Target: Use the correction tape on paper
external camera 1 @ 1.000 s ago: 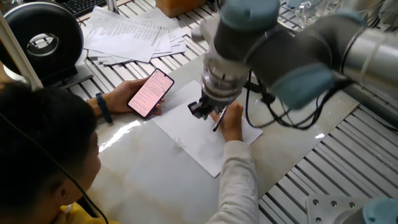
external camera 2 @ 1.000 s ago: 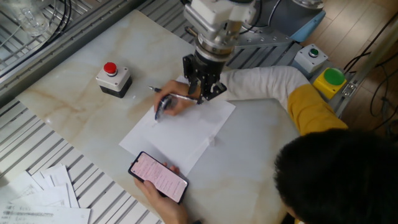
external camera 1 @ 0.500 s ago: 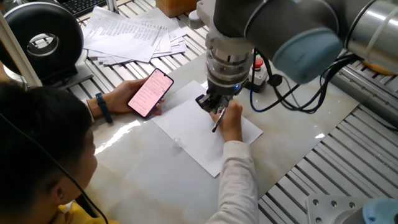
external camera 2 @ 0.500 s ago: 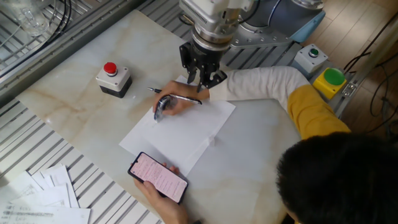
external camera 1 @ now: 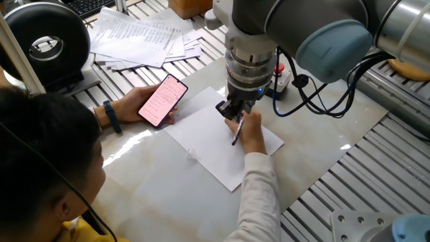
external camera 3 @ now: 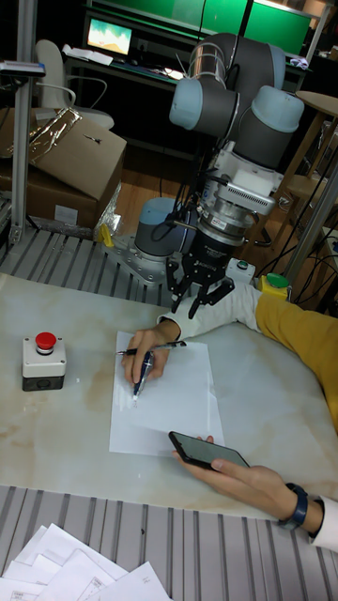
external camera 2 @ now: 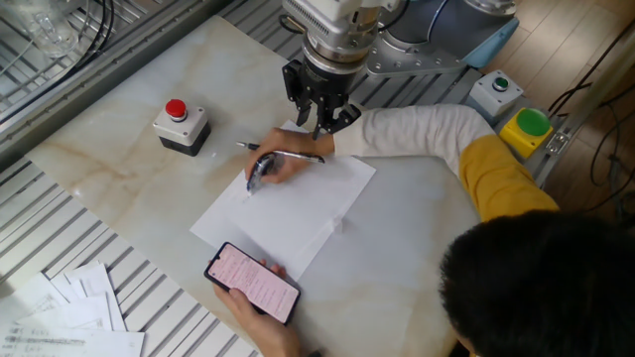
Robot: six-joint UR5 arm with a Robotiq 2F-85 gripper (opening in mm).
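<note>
- The correction tape (external camera 2: 257, 174) is in a person's right hand (external camera 2: 281, 166), tip down on the paper (external camera 2: 288, 213), near the sheet's left edge as the tall fixed view shows it; in that view the dispenser (external camera 3: 141, 372) stands tilted, dark with a paler tip.
- The paper lies flat on the marble tabletop (external camera 2: 119, 159), and the hand rests on it (its faint marks are too small to read).
- A slim dark pen (external camera 2: 283, 155) sticks out on both sides of the same hand, lying roughly level just above the sheet's upper edge.
- The gripper (external camera 2: 317, 111) hangs above the hand, fingers pointing down and spread apart, holding nothing; it is close to the knuckles, but whether it touches them I cannot tell.
- The person's left hand (external camera 2: 253, 309) holds a phone (external camera 2: 253, 281) with a lit pink screen at the near corner of the sheet.
- A red button box (external camera 2: 181, 126) stands on the table, well apart from the paper.
- A fanned pile of printed sheets (external camera 1: 144, 37) lies on the slatted surface beyond the tabletop.
- A green button (external camera 2: 532, 124) on a yellow base sits off to the side, by the person's yellow sleeve (external camera 2: 501, 174).
</note>
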